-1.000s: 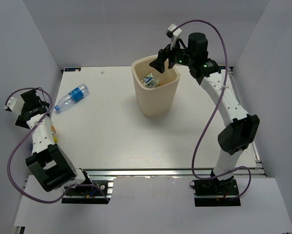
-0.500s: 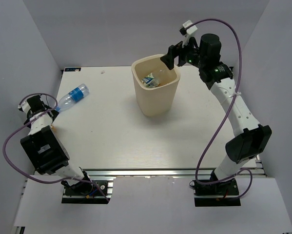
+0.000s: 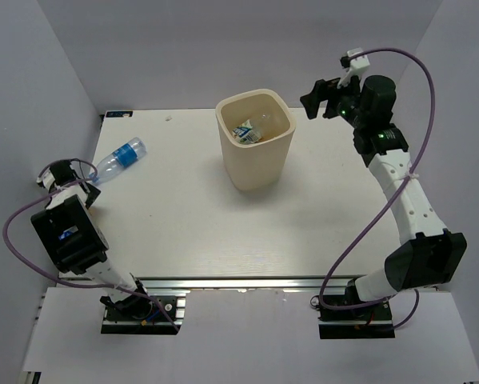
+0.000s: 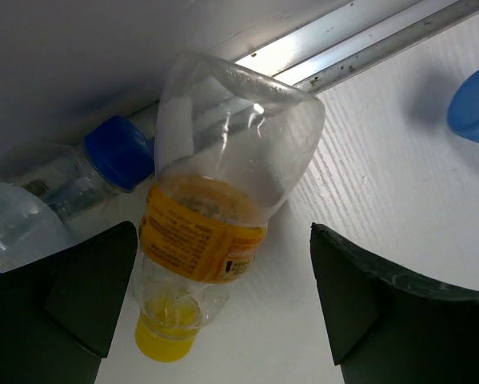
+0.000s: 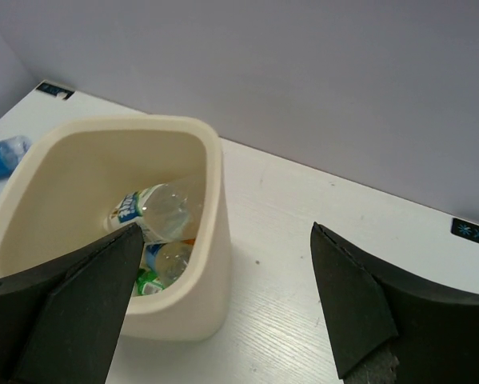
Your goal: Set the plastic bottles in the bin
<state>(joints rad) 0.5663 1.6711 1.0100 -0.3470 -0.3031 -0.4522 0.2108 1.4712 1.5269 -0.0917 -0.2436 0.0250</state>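
Observation:
The cream bin (image 3: 256, 170) stands at the table's back centre with several plastic bottles (image 3: 245, 132) inside. In the right wrist view the bin (image 5: 193, 276) shows clear bottles (image 5: 157, 210) with blue-white labels. My right gripper (image 3: 323, 96) hangs open and empty, up and to the right of the bin. A clear blue-labelled bottle (image 3: 119, 158) lies at the back left. My left gripper (image 3: 61, 178) is low at the table's left edge. There its open fingers (image 4: 87, 280) flank an orange-labelled bottle (image 4: 201, 232) with a yellow cap, not touching it. Beside it lies a clear blue-capped bottle (image 4: 39, 204).
An aluminium rail (image 4: 359, 48) runs along the table's edge just behind the orange-labelled bottle. A blue cap (image 4: 475, 104) shows at the right of the left wrist view. Grey walls enclose the table on three sides.
My right gripper has drawn back from over the bin, to the right. My left arm has folded back and its gripper has dropped towards the table's left edge.

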